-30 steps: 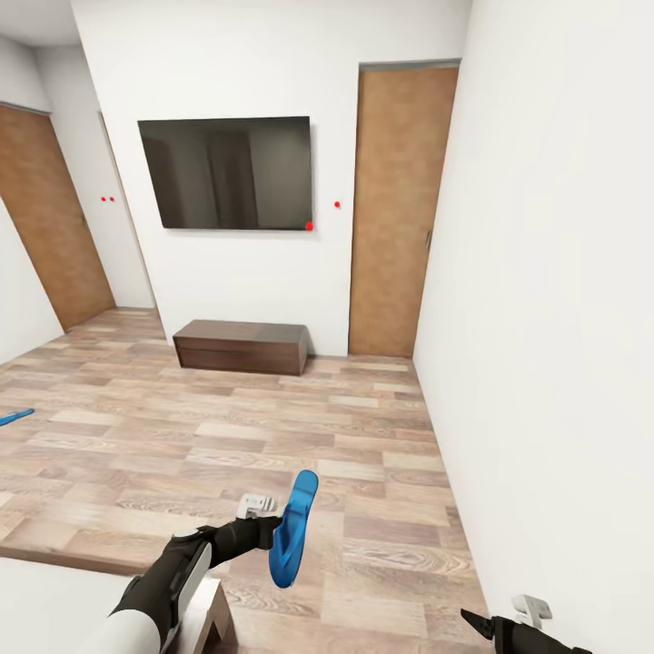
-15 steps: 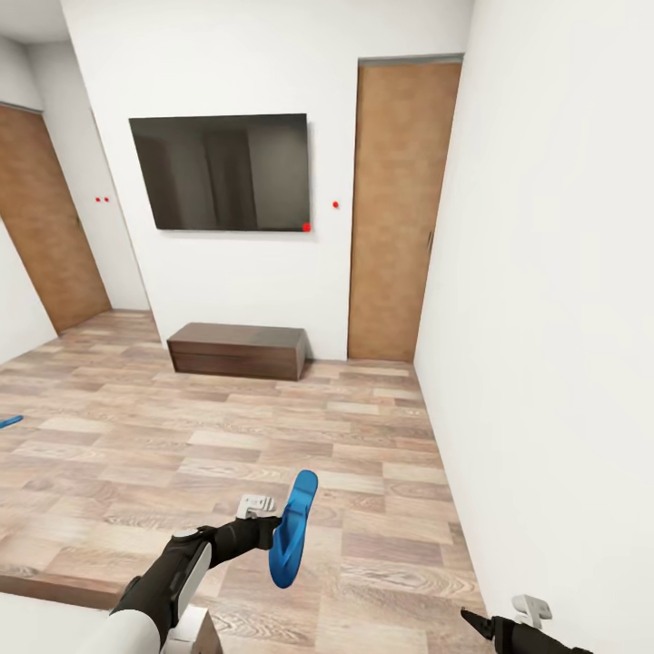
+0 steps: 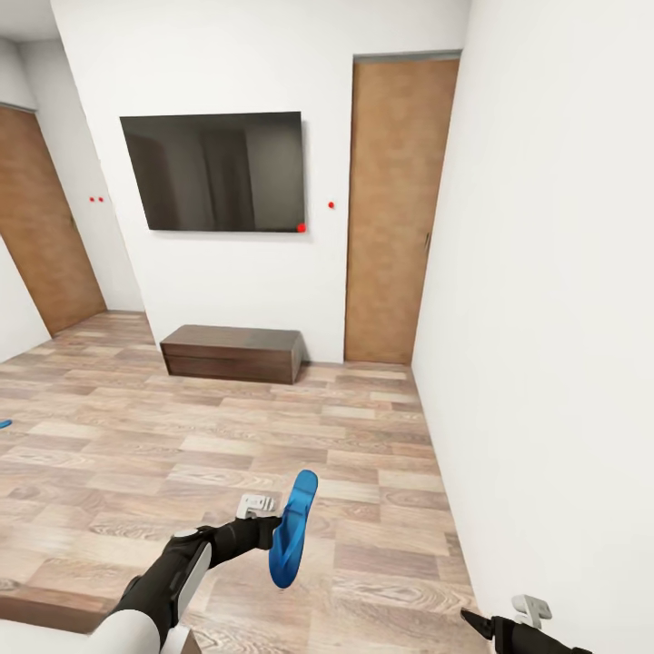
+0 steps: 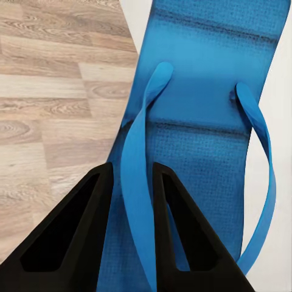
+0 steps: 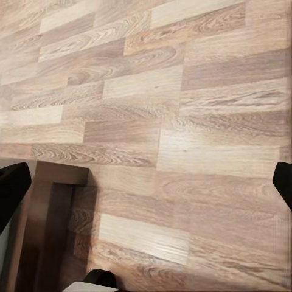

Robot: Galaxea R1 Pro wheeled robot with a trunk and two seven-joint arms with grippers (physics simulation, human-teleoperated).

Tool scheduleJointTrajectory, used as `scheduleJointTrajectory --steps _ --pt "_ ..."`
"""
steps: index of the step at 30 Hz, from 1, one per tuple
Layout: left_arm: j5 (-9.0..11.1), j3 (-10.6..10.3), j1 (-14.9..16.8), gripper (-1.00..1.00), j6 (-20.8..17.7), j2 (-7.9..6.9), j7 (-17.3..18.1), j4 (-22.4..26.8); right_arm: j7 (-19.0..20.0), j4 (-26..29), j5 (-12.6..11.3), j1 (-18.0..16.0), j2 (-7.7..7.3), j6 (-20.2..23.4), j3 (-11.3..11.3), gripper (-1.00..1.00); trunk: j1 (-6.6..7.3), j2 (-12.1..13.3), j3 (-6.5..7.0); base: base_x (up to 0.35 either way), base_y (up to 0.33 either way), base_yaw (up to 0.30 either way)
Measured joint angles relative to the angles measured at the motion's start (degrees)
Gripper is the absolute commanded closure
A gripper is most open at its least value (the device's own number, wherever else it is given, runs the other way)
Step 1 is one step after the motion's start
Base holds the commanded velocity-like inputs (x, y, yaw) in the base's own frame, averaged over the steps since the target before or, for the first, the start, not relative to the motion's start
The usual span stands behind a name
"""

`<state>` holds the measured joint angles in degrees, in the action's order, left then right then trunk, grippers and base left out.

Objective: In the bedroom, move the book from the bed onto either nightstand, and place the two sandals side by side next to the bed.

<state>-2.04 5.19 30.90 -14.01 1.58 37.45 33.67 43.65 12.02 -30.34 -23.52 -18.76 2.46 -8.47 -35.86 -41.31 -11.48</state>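
My left gripper is shut on one bright blue sandal and holds it upright above the wood floor. In the left wrist view the black fingers pinch one strap of that sandal. A sliver of the other sandal lies on the floor at the far left edge. The bed's corner shows at the bottom left, under my left arm. My right gripper hangs low by the right wall, and its fingers stand wide apart over bare floor. The book and the nightstand are out of view.
A long low dark brown bench cabinet stands against the far wall under a wall TV. A wooden door is to its right, another door at far left. A white wall runs close along my right.
The whole view has shifted: the bed corner has slid lower and the floor sandal further off the left edge. Both arms keep their pose, and the held sandal stays in the left gripper.
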Motion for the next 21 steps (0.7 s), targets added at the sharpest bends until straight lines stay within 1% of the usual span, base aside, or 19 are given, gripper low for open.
scheduleJointTrajectory --steps 7,11,16,21 --pt "0.0 0.0 0.0 1.00 0.0 0.00 0.0 0.0 0.0 0.0 0.0 0.0 0.00 0.0 0.0 -1.00 0.00 0.0 0.00 0.223 -0.172 0.000" --pt "0.0 0.0 0.0 1.00 0.0 0.00 0.0 0.0 0.0 0.0 0.0 0.0 0.00 0.0 0.0 -1.00 0.00 0.0 -0.18 0.200 -0.050 0.000" --pt "0.0 0.0 0.0 1.00 0.0 0.00 0.0 0.0 -0.1 0.0 0.0 0.0 0.00 0.0 0.0 -1.00 -0.02 0.0 -0.52 0.057 -0.009 0.000" --pt "0.0 0.0 0.0 1.00 0.0 0.00 0.0 0.0 -0.1 0.0 0.0 0.0 0.00 0.0 0.0 -1.00 -0.02 0.0 -0.60 0.006 -0.001 0.000"
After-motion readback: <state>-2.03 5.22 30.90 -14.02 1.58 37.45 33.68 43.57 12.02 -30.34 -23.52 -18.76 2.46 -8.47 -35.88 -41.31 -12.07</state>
